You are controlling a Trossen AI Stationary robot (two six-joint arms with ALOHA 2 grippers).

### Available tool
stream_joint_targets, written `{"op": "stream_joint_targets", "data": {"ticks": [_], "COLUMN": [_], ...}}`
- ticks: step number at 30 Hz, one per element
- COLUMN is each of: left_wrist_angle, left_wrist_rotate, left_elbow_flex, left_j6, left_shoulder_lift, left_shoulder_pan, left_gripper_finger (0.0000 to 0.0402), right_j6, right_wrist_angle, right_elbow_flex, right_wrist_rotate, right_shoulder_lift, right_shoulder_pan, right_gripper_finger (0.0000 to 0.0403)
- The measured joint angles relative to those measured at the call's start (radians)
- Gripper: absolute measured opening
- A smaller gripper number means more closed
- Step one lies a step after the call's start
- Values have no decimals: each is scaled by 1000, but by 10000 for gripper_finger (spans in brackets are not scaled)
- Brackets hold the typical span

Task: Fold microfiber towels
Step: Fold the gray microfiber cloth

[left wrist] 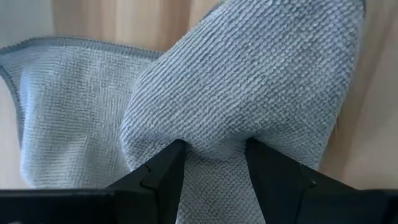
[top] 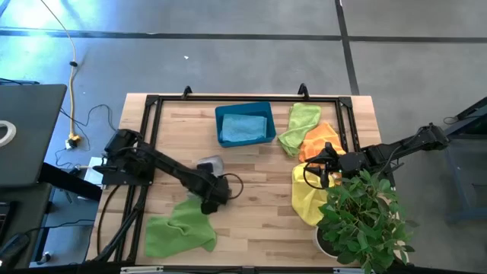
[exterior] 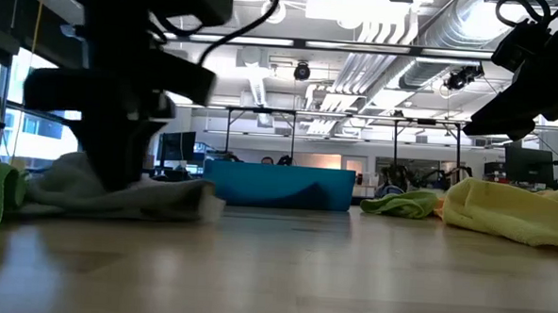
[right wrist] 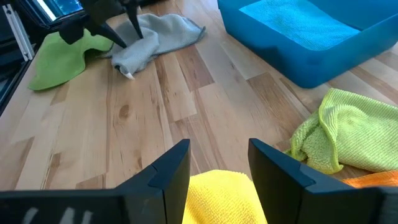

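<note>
- Left claw (top: 214,199): low over the desk (top: 251,228), fingers (left wrist: 158,180) parted, with a raised fold of the grey towel (left wrist: 249,93) between them; whether the fingers press the cloth cannot be told.
- Grey towel: directly under and ahead of the left claw, partly flat on the wood, partly bunched; in the high view only a small part (top: 209,163) shows beyond the arm.
- Lime green towel (top: 179,230): crumpled, just beside the left claw, towards the desk's near edge.
- Right claw (top: 323,172): held above the desk, well apart from the left claw, fingers (right wrist: 171,171) spread and gripping nothing.
- Yellow towel (top: 306,196): bunched, directly below the right claw, its near part running under the plant.
- Orange towel (top: 319,139): just beyond the right claw, touching the yellow one.
- Second lime green towel (top: 299,125): crumpled, beyond the right claw, overlapping the orange towel and lying just beside the bin.
- Teal bin (top: 245,124): ahead of both claws at the far side of the desk, between the two arms.
- Light blue towel (top: 243,127): flat inside the bin.
- Potted plant (top: 364,221): just beside the right claw, at the near corner of the desk; leaves overhang the yellow towel.
- Black frame (top: 152,106): runs along the desk's far and side edges, behind the bin.
</note>
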Motion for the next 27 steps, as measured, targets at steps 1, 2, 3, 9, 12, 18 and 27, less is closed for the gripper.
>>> {"op": "stream_joint_targets", "data": {"ticks": [1,2,3,9,12,18,27], "left_wrist_angle": [34,73,113,456,647,631,310], "left_wrist_rotate": [-2,-3,-4,22,45,65,32], "left_elbow_flex": [-3,-4,-4,-4,-3,23,45], "left_j6": [25,50,76,240,299,312,-53], "left_shoulder_lift": [0,0,0,0,10,-13,-21], "left_shoulder_pan": [14,27,40,113,144,130,-62], "left_gripper_finger": [163,163,163,163,163,163,163], "right_j6": [0,0,0,0,0,0,0], "right_wrist_angle": [0,0,0,0,0,0,-8], "right_elbow_flex": [0,0,0,0,0,0,0], "right_wrist_rotate": [0,0,0,0,0,0,0], "right_shoulder_lift": [0,0,0,0,0,0,-1], "right_shoulder_pan": [0,0,0,0,0,0,0], "right_gripper_finger": [154,154,154,154,154,154,154]}}
